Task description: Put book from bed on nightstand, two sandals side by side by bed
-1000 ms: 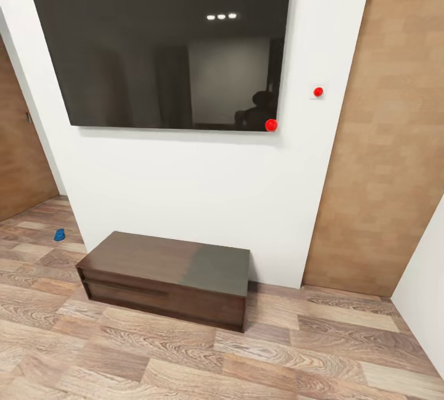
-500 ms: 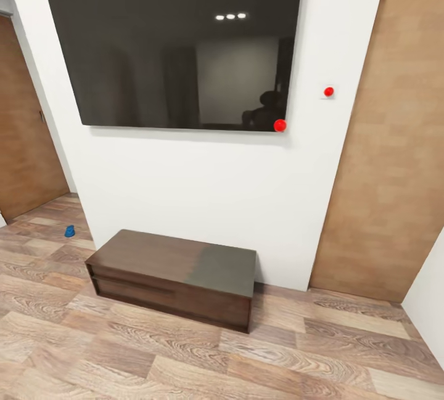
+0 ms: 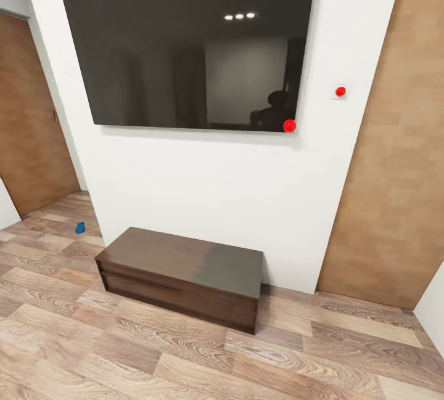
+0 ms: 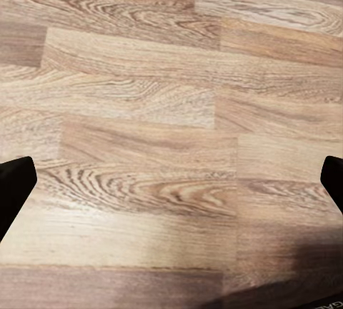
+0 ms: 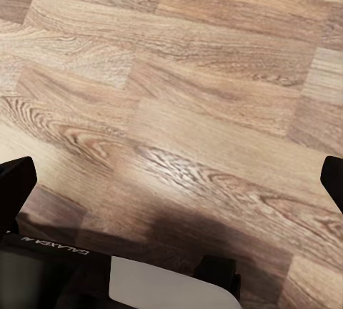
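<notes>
The book, the bed and the nightstand are out of view. A small bright blue thing lies on the wood floor past the wall's left corner; it is too small to tell whether it is one of the sandals. My left gripper hangs open over bare floor planks, with a dark fingertip at each side of the left wrist view. My right gripper is open the same way above the floor, nothing between its fingers.
A large black screen hangs on a white wall. Below it stands a long low dark-brown cabinet. Wood-panelled doors sit at left and right. Plank floor lies in front.
The camera has swung left, so the whole picture has slid to the right and more of the left door shows. Nothing in the room has moved by itself.
</notes>
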